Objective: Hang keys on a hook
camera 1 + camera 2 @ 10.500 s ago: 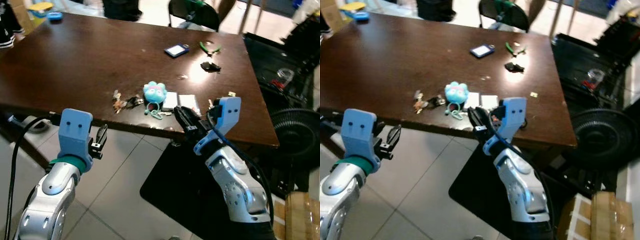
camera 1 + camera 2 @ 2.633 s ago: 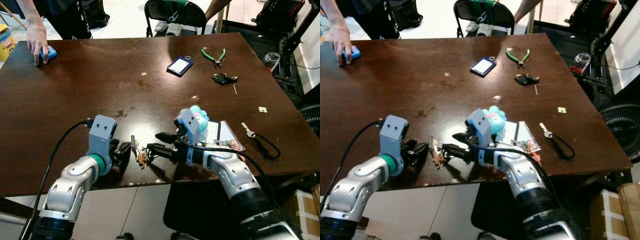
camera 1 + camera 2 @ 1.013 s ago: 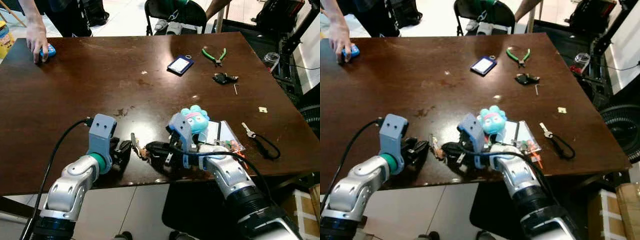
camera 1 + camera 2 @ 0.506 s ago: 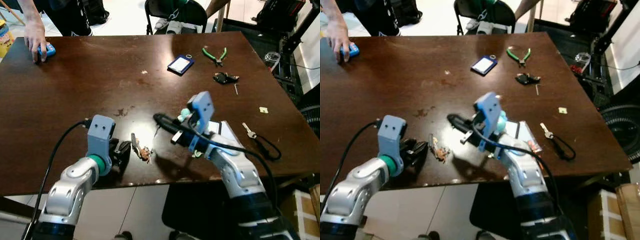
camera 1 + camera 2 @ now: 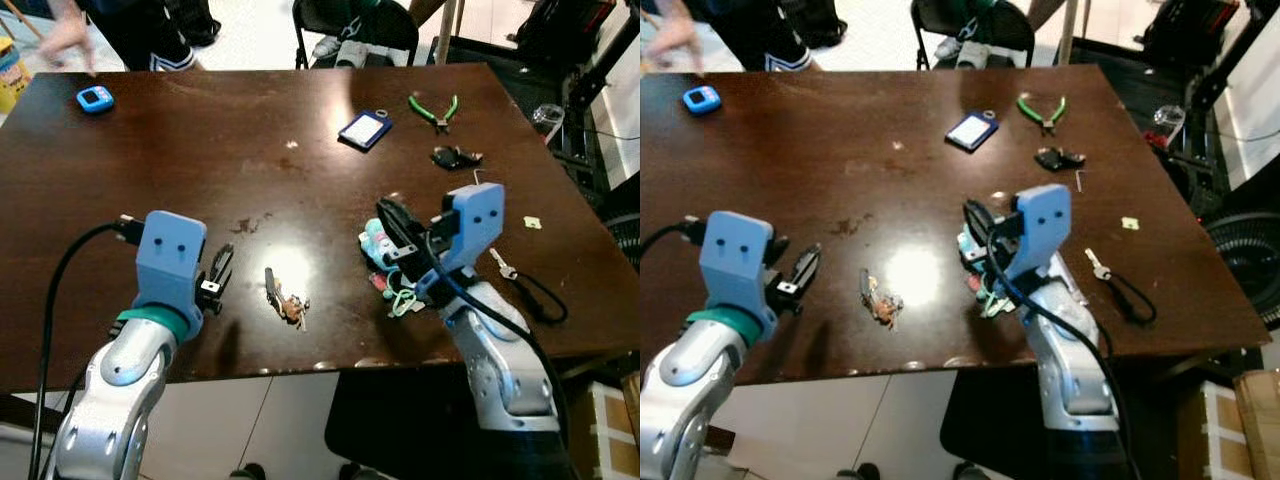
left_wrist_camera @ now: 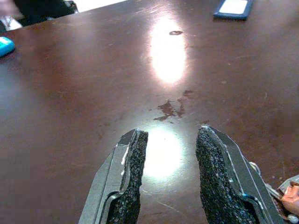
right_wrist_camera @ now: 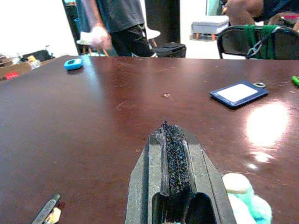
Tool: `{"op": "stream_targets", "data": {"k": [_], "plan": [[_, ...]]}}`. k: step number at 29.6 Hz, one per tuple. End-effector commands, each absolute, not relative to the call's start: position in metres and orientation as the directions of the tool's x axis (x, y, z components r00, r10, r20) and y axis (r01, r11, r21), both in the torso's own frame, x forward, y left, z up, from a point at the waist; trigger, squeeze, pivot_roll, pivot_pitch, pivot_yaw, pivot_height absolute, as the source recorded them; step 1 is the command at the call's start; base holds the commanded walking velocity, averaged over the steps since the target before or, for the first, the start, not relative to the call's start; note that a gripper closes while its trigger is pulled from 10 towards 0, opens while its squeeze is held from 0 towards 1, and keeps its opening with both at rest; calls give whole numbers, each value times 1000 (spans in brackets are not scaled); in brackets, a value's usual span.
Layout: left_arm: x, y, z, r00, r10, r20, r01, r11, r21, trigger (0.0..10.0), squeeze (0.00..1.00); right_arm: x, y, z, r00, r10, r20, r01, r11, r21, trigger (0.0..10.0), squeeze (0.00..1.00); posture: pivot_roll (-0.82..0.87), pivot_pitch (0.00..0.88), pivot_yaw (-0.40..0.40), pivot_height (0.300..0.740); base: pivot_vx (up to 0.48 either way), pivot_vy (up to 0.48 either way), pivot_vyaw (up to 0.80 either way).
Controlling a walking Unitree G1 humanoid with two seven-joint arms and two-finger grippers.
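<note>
A small bunch of keys (image 5: 285, 302) lies loose on the dark brown table (image 5: 200, 170), near its front edge. My left gripper (image 5: 220, 268) hovers just left of the bunch, a short gap away. In the left wrist view its fingers (image 6: 133, 163) stand open with bare table between them, and the keys (image 6: 287, 193) peek in at the edge. My right gripper (image 5: 395, 222) is raised to the right of the keys, shut on nothing, above a teal plush keychain (image 5: 378, 248). The plush (image 7: 243, 196) sits beside the shut fingers (image 7: 170, 149).
A single key on a black lanyard (image 5: 512, 275) lies at the right. Farther back are a blue card holder (image 5: 364, 128), green pliers (image 5: 432, 108) and a black object (image 5: 455, 157). A blue gadget (image 5: 94, 98) sits at the far left, with a person (image 7: 110, 23) standing behind the table.
My right gripper pulled back to the right, away from the keys, to above the plush. My left gripper moved at about the same height. The person's hand left the blue gadget.
</note>
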State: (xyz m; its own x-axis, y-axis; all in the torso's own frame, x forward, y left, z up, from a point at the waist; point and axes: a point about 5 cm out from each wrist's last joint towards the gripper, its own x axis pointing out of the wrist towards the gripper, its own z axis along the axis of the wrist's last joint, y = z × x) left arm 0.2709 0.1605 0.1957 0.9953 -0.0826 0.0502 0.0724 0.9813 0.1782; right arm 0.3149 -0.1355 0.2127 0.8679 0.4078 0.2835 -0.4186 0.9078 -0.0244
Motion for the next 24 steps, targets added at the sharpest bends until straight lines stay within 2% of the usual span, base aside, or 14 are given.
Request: {"op": "stream_targets", "data": {"k": [1,24], "plan": [[270,163,193,997,-55,52,45,982,183,10000,0,313,-136,216,878,373,300,-386,922,-19,10000,0,-50,78,80,740,-416,0,0],[276,153,203,995,-42,91,27,987,158,10000,0,314,-119,220,883,369,290,-382,924,-13,10000,0,-44,79,69,740,-413,0,0]]}}
